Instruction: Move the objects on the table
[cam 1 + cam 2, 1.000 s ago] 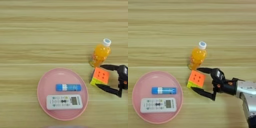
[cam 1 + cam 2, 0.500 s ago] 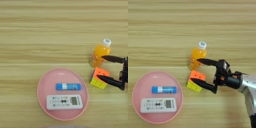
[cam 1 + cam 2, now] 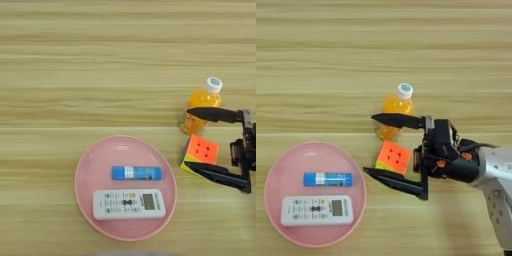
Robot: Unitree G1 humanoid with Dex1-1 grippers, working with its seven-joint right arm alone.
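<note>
The black two-fingered end effector (image 3: 373, 147) was spread wide high above the orange-and-yellow puzzle cube (image 3: 393, 157); moving left was judged the next move.

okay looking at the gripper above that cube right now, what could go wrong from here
The open right gripper hovers well above the puzzle cube, and its upper finger lies across the front of the juice bottle. Closing or sweeping could nudge the bottle and tip it.

The cube sits skewed between the fingers, so it might twist or slip out as they close.

The pink plate, holding the glue stick and remote, is just left; a pushed cube could bump its rim.
</note>
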